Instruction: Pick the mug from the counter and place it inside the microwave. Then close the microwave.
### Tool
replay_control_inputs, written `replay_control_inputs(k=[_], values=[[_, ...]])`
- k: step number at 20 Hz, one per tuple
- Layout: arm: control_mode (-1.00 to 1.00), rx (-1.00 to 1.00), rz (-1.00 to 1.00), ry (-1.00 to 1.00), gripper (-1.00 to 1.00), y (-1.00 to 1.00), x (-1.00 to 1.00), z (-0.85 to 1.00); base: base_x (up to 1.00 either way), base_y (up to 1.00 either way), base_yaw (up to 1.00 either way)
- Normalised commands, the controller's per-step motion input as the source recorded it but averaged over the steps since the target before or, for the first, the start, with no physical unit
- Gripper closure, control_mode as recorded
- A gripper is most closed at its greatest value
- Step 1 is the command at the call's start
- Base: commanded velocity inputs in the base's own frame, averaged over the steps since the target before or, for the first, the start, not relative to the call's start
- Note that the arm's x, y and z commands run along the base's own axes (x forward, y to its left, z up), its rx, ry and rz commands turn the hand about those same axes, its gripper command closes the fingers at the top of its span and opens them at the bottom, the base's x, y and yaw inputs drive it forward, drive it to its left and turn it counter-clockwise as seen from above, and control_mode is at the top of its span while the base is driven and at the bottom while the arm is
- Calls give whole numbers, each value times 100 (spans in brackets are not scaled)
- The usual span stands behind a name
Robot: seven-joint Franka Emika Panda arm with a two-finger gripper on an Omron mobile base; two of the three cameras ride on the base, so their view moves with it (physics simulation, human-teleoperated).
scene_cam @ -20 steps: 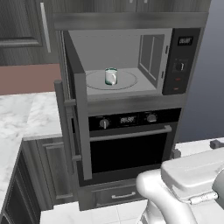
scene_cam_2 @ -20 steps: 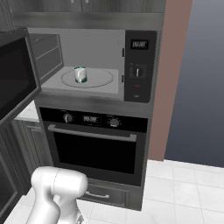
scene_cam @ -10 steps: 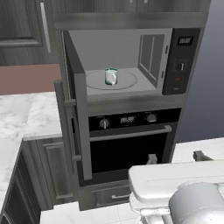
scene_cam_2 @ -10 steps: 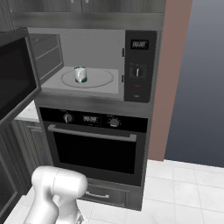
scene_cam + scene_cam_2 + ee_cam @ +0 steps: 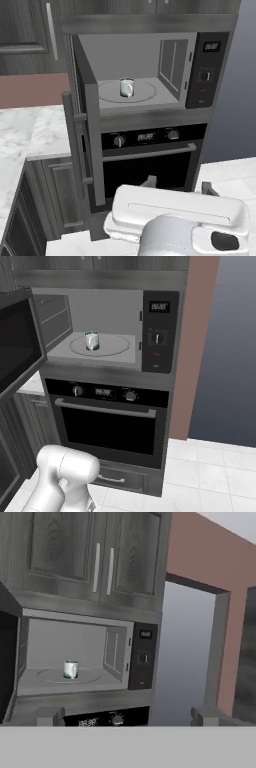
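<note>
Light is even and soft all over, with no clear source. The white robot arm is the brightest spot, and the mug [image 5: 127, 87] casts almost no shadow. Edges look slightly soft and jagged. No glare, no lens bending.

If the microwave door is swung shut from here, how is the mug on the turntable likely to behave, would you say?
The mug stands upright near the turntable centre, so it probably stays put. It looks stiff and short for its width, so a jolt seems unlikely to tip it. The turntable looks smooth, so a hard slam might slide it slightly. The microwave door hangs wide open.
</note>
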Motion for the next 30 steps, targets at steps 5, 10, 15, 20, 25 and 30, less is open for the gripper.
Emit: replay_control_inputs(k=[5, 10, 15, 20, 25, 30], values=[[-100, -8, -24, 0, -100, 45, 3, 0, 0, 0, 0], [-100, -9, -20, 0, -100, 35, 13, 0, 0, 0, 0], [-100, -2, -4, 0, -100, 0, 21, -5, 0, 0, 0], [-100, 0, 0, 1, -100, 0, 40, -13, 0, 0, 0], [-100, 0, 0, 1, -100, 12, 29, -16, 0, 0, 0], [-100, 0, 0, 0, -100, 25, 2, -10, 0, 0, 0]])
